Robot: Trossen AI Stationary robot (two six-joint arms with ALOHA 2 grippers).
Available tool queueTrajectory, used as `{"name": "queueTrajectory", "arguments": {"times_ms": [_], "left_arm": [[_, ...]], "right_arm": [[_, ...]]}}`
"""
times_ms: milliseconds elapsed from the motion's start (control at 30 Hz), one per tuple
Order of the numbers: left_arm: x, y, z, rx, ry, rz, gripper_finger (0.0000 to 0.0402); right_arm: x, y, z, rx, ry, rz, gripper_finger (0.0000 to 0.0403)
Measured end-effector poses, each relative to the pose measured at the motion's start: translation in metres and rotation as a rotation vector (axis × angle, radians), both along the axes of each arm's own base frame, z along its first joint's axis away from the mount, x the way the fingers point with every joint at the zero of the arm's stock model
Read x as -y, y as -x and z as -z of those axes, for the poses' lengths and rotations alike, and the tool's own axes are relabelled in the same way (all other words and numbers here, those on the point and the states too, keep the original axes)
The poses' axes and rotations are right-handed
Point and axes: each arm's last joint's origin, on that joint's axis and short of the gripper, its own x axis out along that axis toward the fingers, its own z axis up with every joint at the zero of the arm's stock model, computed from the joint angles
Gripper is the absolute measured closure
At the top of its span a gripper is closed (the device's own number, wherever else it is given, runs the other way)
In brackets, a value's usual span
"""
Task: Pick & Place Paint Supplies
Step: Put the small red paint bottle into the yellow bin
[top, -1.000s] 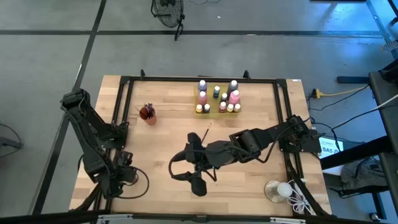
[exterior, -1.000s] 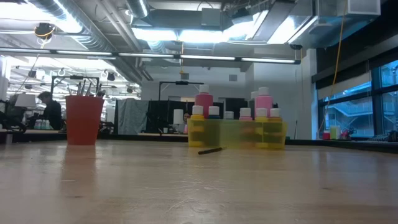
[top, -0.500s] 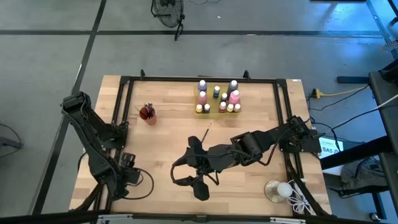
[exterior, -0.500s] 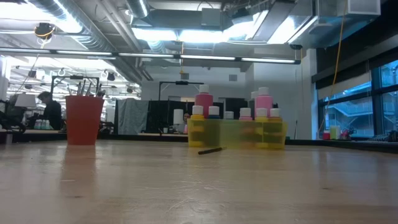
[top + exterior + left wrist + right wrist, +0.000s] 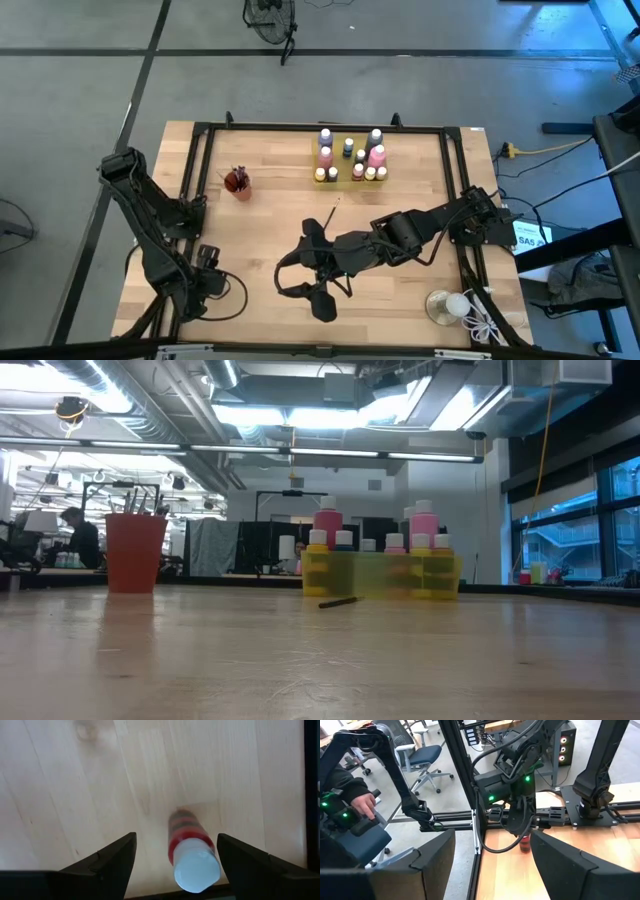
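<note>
I hold the left gripper (image 5: 175,851) over a red paint bottle (image 5: 190,847) w/ white cap, standing near the front-left corner of the tabletop (image 5: 270,215). Jaws are spread, one each side, not yet touching it. To do this step well I think I must go lower, keep the bottle centred betw. the fingers, then close below the cap. Right gripper (image 5: 318,290) waits near the front edge, jaws released, empty.

Bright overhead ceiling lights (image 5: 300,415), soft shadows
</note>
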Motion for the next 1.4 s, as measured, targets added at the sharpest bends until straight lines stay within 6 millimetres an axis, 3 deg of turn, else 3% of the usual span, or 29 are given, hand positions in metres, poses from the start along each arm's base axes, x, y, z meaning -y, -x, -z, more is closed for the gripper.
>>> {"name": "queueTrajectory", "arguments": {"times_ms": [633, 1400], "left_arm": [[0.0031, 0.0016, 0.0036, -0.036, 0.007, -0.023, 0.0130], [0.0064, 0.0010, 0.0069, -0.033, 0.003, -0.001, 0.0160]], "right_arm": [[-0.0055, 0.0028, -0.0001, -0.004, -0.011, -0.032, 0.0142], [-0.0071, 0.0030, -0.0028, 0.019, -0.023, -0.036, 0.0142]]}}
